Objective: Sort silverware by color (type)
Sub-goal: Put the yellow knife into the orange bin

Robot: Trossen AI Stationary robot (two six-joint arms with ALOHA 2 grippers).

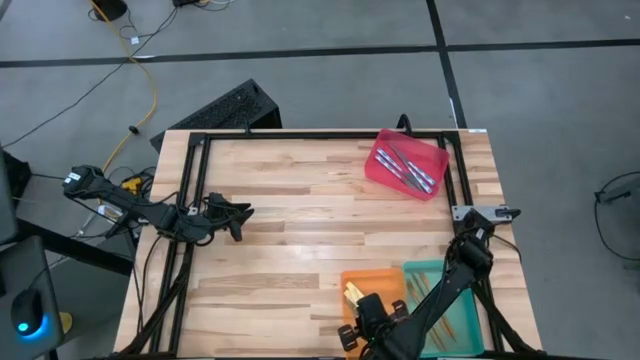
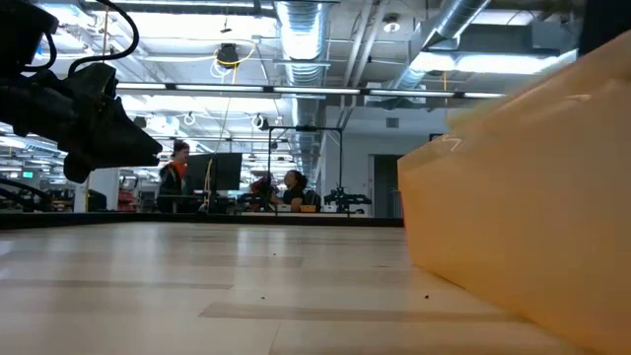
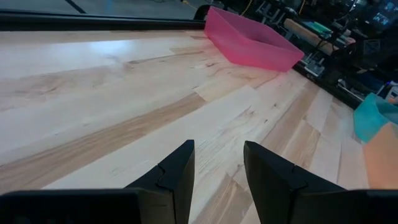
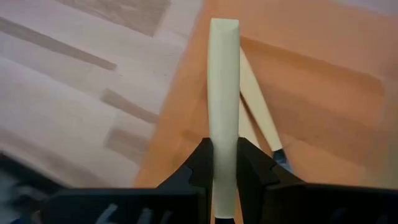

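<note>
Silverware: one yellow-handled utensil [image 4: 224, 99] pinched between the right gripper [image 4: 224, 165] fingers, handle sticking out ahead of the tips; gripper sits over the near-left edge of the orange tray [image 1: 385, 282], at the table's [image 1: 300, 200] near edge; another yellow-handled piece [image 4: 261, 112] lies in that tray just beside the held one; teal tray [image 1: 455, 275] touching the orange one on its right; left gripper [image 3: 217, 168] low over bare wood at the left side, fingers spread, holding nothing; blue-handled pieces [image 1: 412, 168] in the red tray [image 1: 385, 170], far right corner.
</note>
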